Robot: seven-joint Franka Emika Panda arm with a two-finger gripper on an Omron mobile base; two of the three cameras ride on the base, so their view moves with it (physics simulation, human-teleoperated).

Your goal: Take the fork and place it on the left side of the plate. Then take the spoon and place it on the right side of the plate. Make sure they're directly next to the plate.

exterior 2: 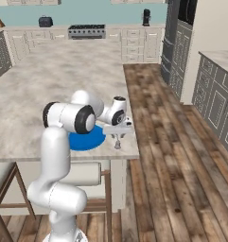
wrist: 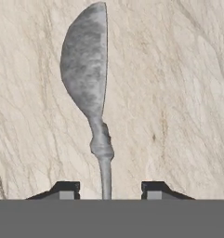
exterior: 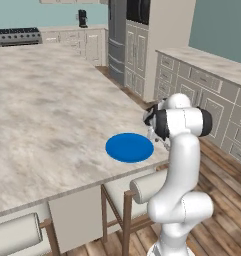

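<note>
The gripper (wrist: 105,191) stands with its fingertips (wrist: 66,189) parted on either side of the spoon (wrist: 90,88), apparently touching neither side of the thin handle between them, so the spoon looks set down on the marbled worktop (wrist: 178,93), not gripped. In the right base view the gripper (exterior 2: 118,143) hangs just beside the blue plate (exterior 2: 87,140), on the worktop's edge side, which fits the spoon's assigned place. The spoon's long axis runs straight away from the gripper, bowl at the far end, handle nearest. The bowl seems turned partly on edge.
</note>
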